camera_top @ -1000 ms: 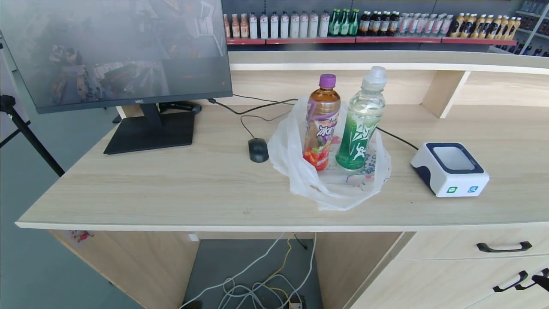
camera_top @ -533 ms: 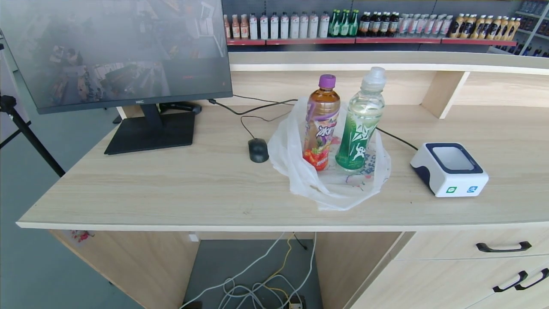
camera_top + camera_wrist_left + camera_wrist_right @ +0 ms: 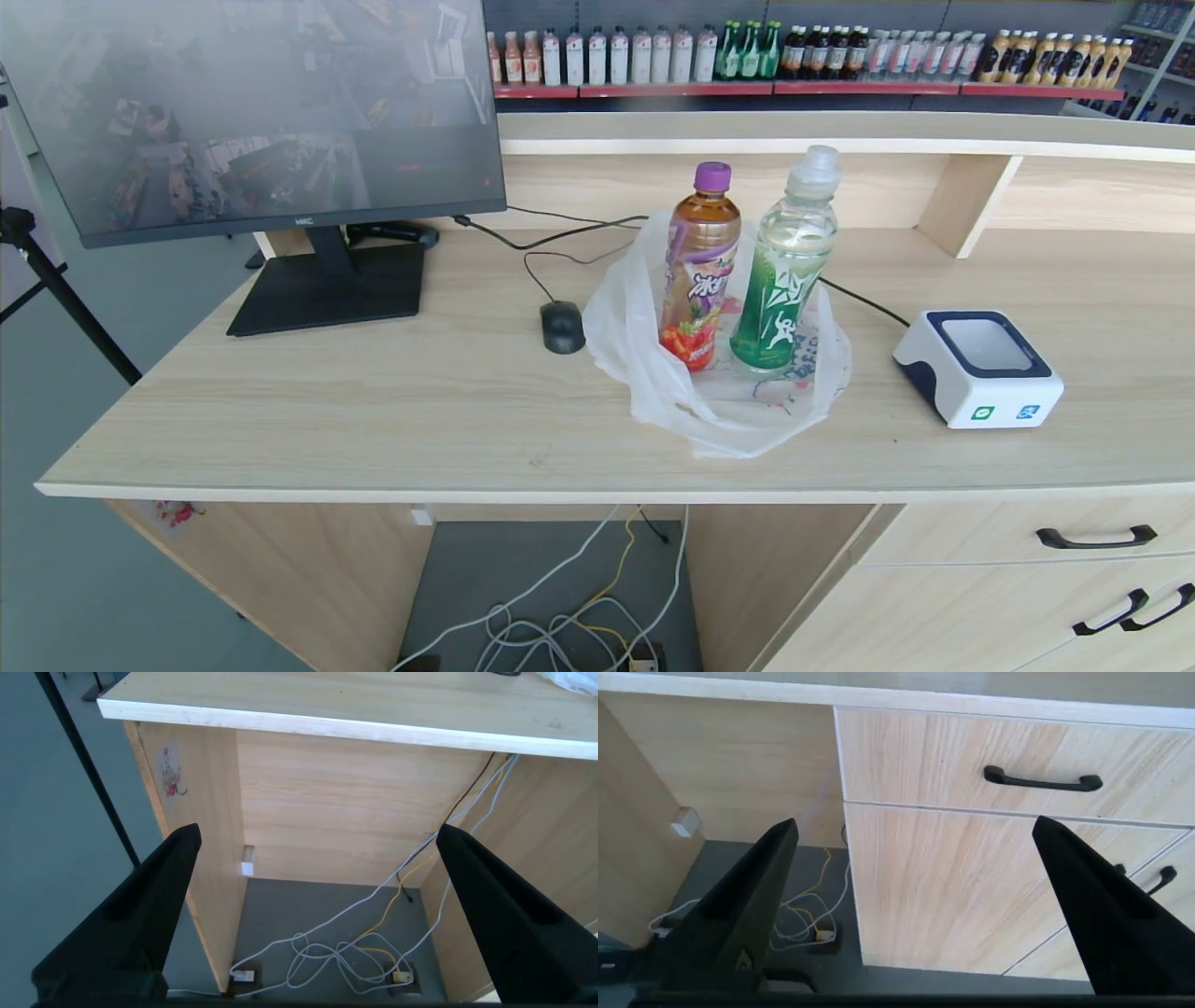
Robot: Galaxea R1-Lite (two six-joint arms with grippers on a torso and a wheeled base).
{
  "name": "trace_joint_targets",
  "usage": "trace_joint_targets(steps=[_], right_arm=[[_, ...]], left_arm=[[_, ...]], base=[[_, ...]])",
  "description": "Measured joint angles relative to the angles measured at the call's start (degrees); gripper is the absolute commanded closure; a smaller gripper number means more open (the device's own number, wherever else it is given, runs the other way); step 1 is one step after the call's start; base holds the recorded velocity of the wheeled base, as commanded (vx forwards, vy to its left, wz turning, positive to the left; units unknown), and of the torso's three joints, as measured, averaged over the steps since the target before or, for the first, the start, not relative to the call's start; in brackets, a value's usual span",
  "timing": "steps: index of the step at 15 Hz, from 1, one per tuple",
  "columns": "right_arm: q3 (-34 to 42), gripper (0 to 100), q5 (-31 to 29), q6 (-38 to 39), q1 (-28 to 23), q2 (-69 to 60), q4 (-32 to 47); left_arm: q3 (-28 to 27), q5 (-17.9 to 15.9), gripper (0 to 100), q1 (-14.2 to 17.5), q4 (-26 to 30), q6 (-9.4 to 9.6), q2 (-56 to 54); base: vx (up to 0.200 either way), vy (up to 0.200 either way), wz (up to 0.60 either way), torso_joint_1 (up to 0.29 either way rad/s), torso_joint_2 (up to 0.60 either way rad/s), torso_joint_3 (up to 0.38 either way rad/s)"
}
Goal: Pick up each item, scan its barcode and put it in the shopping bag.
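Tea bottle, green bottle in shopping bag | both jaws spread, empty, down by desk front

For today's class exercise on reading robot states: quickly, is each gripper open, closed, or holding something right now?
Left gripper: open, holding nothing.
Right gripper: open, holding nothing.

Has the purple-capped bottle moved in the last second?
No. The purple-capped bottle stands in the shopping bag, with the same gap to the computer mouse as before.
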Motion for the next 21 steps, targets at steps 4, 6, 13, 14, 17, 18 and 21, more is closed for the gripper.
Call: trace_joint_targets(steps=[4,6,13,14,17,18,21], right_arm=[[0.0,0,0.1,2.6,-0.6,-2.5,0.0],[0.0,0,0.1,2.7,-0.7,-2.8,0.0],[0.0,0,0.0,3.6,-0.7,-2.9,0.0],[0.0,0,0.0,3.5,-0.7,-2.9,0.0],[0.0,0,0.0,3.4,-0.7,-2.9,0.0],[0.0,0,0.0,3.3,-0.7,-2.9,0.0],[0.0,0,0.0,3.3,-0.7,-2.9,0.0]], left_arm=[[0.0,0.0,0,0.0,0.0,-0.05,0.0],[0.0,0.0,0,0.0,0.0,-0.07,0.0],[0.0,0.0,0,0.0,0.0,-0.13,0.0],[0.0,0.0,0,0.0,0.0,0.01,0.0],[0.0,0.0,0,0.0,0.0,0.00,0.0],[0.0,0.0,0,0.0,0.0,0.09,0.0],[0.0,0.0,0,0.0,0.0,-0.11,0.0]], base=[[0.000,0.000,0.00,0.000,0.00,0.000],[0.000,0.000,0.00,0.000,0.00,0.000],[-0.029,0.000,0.00,0.000,0.00,0.000],[-0.200,0.000,0.00,0.002,-0.01,0.002],[-0.067,0.000,0.00,-0.001,0.00,0.001],[0.000,0.000,0.00,0.000,0.00,0.000],[0.000,0.000,0.00,0.000,0.00,0.000]])
